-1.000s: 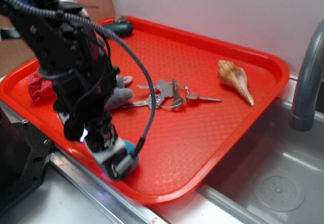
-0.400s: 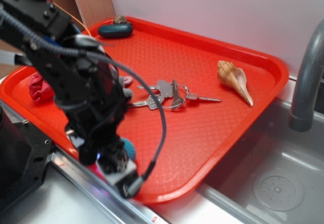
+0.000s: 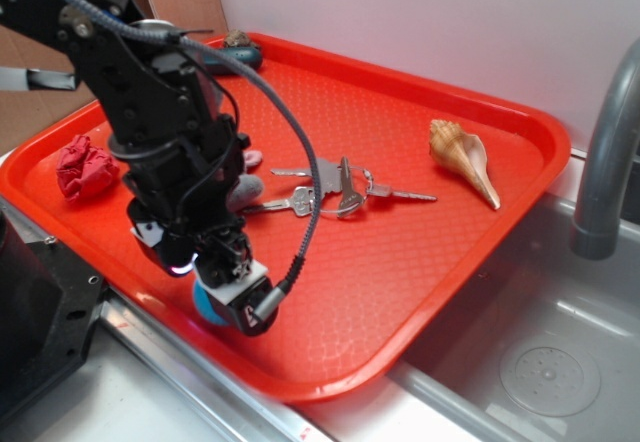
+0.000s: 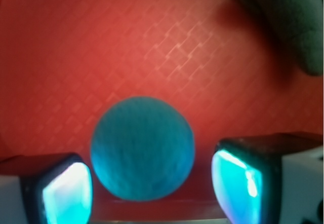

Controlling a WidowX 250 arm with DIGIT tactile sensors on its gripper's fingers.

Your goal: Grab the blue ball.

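Since the earlier frame the arm has swung back over the tray [image 3: 520, 152] and dropped lower | claw [image 4: 152, 193] released, pads either side of the blue ball [image 4: 143, 148], not touching | ball near the bench's near edge, left of centre | advice: settle lower, centre it, then close gently
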